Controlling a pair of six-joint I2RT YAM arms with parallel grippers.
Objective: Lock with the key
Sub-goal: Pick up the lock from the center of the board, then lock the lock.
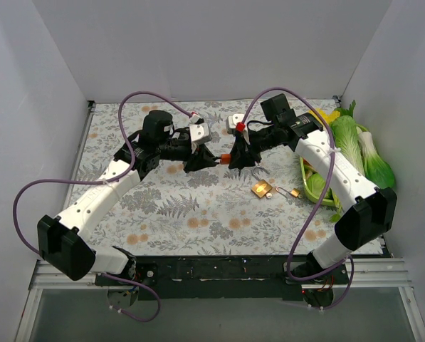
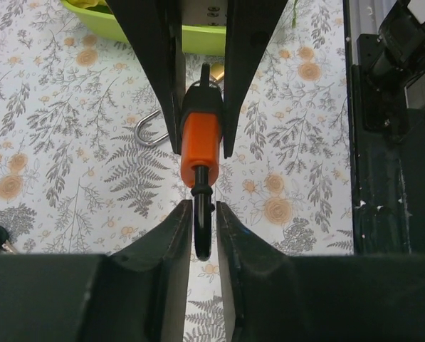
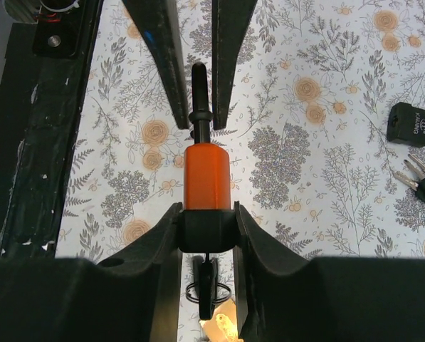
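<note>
Above mid-table, the right gripper (image 3: 206,210) clamps the black end of the orange lock (image 3: 206,174), the left gripper (image 2: 203,205) sits close about its thin stem, grip unclear, and the right arm hides most of the green tray (image 1: 310,187).

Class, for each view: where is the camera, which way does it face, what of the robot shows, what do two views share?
Top external: above and behind, looking down at the table; left arm and right arm show.
Left wrist: on the left arm, facing the right hand; own left hand shows.
Right wrist: on the right arm, facing the left hand; own right hand shows.
Shared by wrist views: the orange tool.
</note>
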